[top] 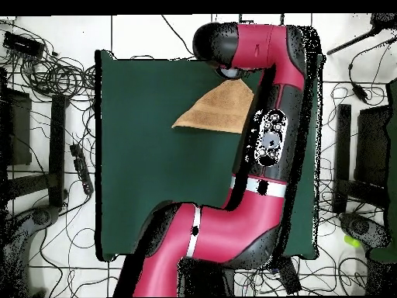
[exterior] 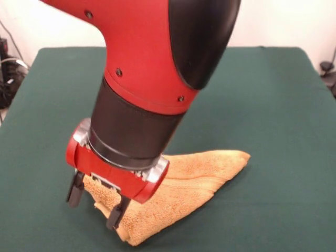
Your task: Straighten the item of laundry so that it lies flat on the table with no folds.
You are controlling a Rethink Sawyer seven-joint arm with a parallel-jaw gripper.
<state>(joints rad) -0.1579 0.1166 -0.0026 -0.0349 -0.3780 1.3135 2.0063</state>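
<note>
Front view shows us the pincer (exterior: 97, 206) spread wide. We see its fingers (exterior: 116, 212) high above the folded towel's (exterior: 202, 176) left end on the counter (exterior: 283, 105).

Front view: towel (exterior: 194, 181) lies on the table (exterior: 273, 105) near the front edge, a little left of centre, one corner tapering off to the right. Gripper (exterior: 97, 202) sits over the towel's left end, arm coming down from above. Overhead view: towel (top: 217, 111) near the table's (top: 147, 155) top edge, right of centre, partly under the arm.
</note>
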